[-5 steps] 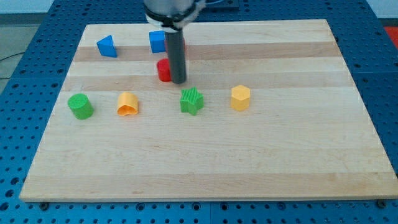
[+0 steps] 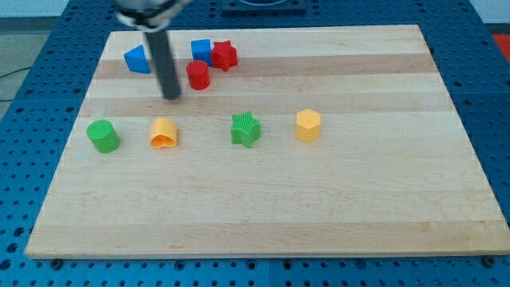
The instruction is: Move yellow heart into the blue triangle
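The arm carries no claw, so there is nothing released or clenched to report: just a straight dark rod whose tip (image 2: 172,96) rests on the counter (image 2: 263,199), touching no block. The tip sits between the blue triangle (image 2: 137,59), up toward the view's left, and the red cylinder (image 2: 198,75), just to the view's right and slightly higher. Directly below the tip, a short way toward the view's bottom, lies the yellow heart (image 2: 163,133), apart from the rod and well apart from the blue triangle. Left of the heart on the same row is the green cylinder (image 2: 103,136). To the heart's right the row runs on with the green star (image 2: 246,129) and then the yellow hexagon (image 2: 308,125). Near the view's top, right of the rod, a blue cube (image 2: 202,51) stands beside a red star (image 2: 225,56), the two touching or nearly so, with the red cylinder just below them.
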Action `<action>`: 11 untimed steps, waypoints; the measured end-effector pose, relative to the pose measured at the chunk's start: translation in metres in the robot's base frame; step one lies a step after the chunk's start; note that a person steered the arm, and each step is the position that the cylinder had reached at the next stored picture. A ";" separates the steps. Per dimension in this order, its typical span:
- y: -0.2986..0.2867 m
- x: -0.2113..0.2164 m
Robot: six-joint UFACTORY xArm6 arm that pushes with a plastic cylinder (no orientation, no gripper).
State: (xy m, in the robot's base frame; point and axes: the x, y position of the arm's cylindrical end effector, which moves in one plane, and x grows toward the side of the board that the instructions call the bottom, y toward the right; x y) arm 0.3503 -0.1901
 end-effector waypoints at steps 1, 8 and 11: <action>-0.070 -0.057; 0.075 0.144; 0.025 0.068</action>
State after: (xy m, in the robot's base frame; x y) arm 0.4181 -0.1649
